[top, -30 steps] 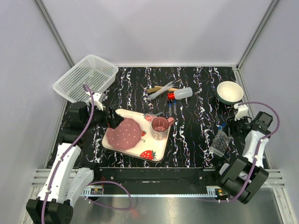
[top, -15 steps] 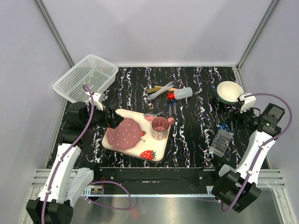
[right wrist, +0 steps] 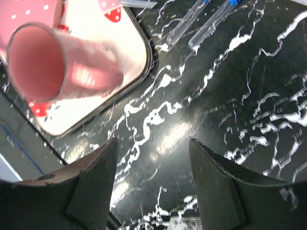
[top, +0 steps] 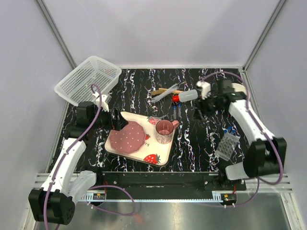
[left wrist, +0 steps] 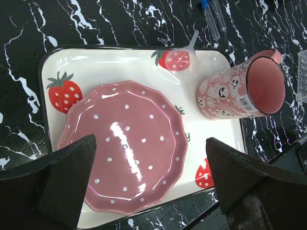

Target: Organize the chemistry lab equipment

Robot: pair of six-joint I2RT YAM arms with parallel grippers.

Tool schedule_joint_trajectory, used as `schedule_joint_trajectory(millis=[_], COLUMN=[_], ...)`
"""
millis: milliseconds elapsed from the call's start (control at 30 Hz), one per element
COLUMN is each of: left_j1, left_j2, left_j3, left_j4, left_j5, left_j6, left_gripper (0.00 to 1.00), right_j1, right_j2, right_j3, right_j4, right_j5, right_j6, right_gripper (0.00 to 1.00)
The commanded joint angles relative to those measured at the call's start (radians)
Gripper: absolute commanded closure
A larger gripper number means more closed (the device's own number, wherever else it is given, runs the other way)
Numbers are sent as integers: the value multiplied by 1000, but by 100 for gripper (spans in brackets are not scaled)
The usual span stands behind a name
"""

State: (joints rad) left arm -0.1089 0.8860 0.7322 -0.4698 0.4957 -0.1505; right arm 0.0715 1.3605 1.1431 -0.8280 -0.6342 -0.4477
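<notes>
Between my right fingers (right wrist: 218, 187), apart and empty, lies bare table (right wrist: 201, 110). The blue-tipped tubes (right wrist: 186, 21) sit just ahead, side by side, slanting away. My left fingers (left wrist: 67, 184), spread wide, hover over the pink plate (left wrist: 129, 153), farther off.
</notes>
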Motion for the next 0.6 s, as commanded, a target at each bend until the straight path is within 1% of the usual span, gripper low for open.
schedule_joint_trajectory(millis=[0, 33, 67, 100, 133, 233, 333, 400, 567], left_j1=[2, 2, 3, 3, 3, 3, 5, 3, 3], left_j2=[4, 8, 13, 17, 22, 48, 60, 64, 76], left_j3=[1, -1, -1, 1, 1, 7, 9, 9, 10], left_j4=[19, 17, 19, 16, 14, 10, 3, 3, 5], left_j5=[-31, -34, -34, -39, -39, -39, -39, -39, -36], left_j6=[23, 25, 25, 26, 28, 31, 32, 34, 34], left_gripper=[1, 1, 1, 1, 1, 1, 1, 1, 1], right_j1=[173, 192, 204, 214, 227, 243, 260, 264, 271], right_j2=[162, 242, 282, 320, 388, 480, 547, 572, 631], right_j3=[121, 165, 187, 210, 243, 279, 314, 329, 349], right_j4=[176, 190, 213, 222, 233, 283, 291, 297, 311], right_j5=[232, 261, 290, 339, 355, 398, 453, 481, 487], right_j6=[226, 248, 274, 311, 322, 348, 351, 349, 369], right_gripper=[34, 34, 34, 39, 41, 45, 50, 51, 55])
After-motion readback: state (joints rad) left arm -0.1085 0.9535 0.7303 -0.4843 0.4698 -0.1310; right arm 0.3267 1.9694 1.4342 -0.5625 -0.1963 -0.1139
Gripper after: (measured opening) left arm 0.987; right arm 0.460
